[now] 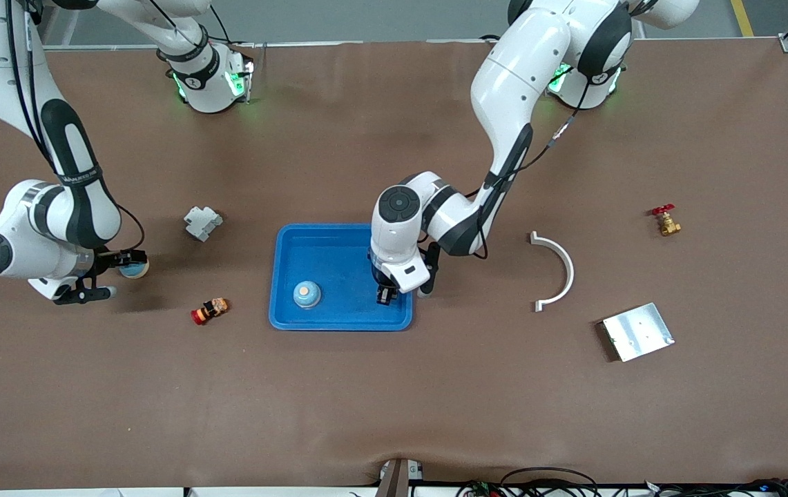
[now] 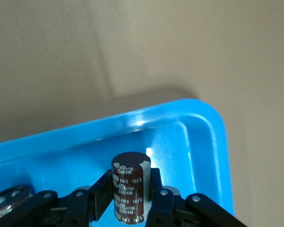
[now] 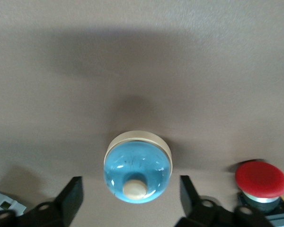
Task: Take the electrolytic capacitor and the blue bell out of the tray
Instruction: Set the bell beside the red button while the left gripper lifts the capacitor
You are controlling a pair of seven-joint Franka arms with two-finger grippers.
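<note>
Left gripper [image 2: 128, 201] grasps the capacitor over the tray; right gripper [image 3: 131, 194] stands released around a bell.

The left gripper's jaws are clenched on the dark brown cylindrical capacitor [image 2: 129, 191], on its side over the blue plastic tray [image 1: 338, 235] near its corner at 4 o'clock. A blue dome bell [image 1: 306, 294] sits in the tray at 7 o'clock. Toward the right arm's end of the brown desk [image 1: 394, 400], a second blue dome bell [image 3: 137, 166] rests between the right gripper's spread jaws, untouched.

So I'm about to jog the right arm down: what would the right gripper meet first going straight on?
Probably the blue bell: it sits on the table between the right gripper's open fingers, straight below. How much height remains is unclear.
</note>
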